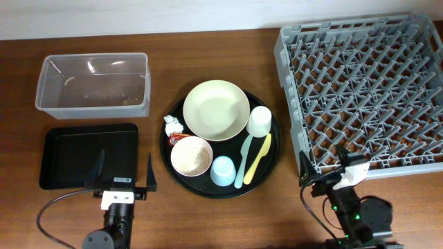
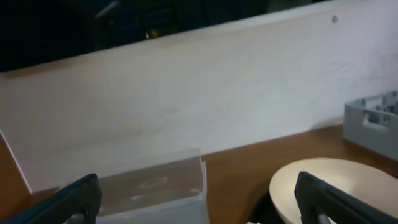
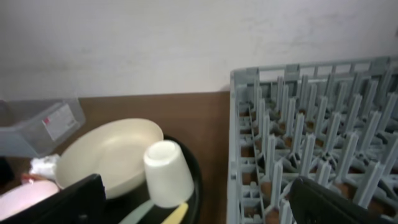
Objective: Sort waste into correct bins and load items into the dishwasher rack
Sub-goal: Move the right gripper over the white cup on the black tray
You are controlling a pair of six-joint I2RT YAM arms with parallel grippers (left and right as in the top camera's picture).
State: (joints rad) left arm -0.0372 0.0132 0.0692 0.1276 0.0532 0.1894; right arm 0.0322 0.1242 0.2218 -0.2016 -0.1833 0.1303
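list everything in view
dishwasher rack: 1, grey, right
tub: 1, clear, back left
rectangular tray: 1, black, front left
round tray: 1, black, centre
plate: 1, cream, round tray
cups: 2, white and blue, round tray
bowl: 1, pink-rimmed, round tray
grains: 1 heap, whitish, in bowl
spoons: 2, green and yellow, round tray
paper wad: 1, white, round tray
wrapper: 1, red, round tray
left end effector: 1, black, open by rectangular tray
right end effector: 1, black, open by dishwasher rack

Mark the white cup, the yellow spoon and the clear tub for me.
white cup (image 1: 259, 122), overhead view, middle of its body.
yellow spoon (image 1: 257, 160), overhead view, midway along the handle.
clear tub (image 1: 90, 84), overhead view, bare floor inside.
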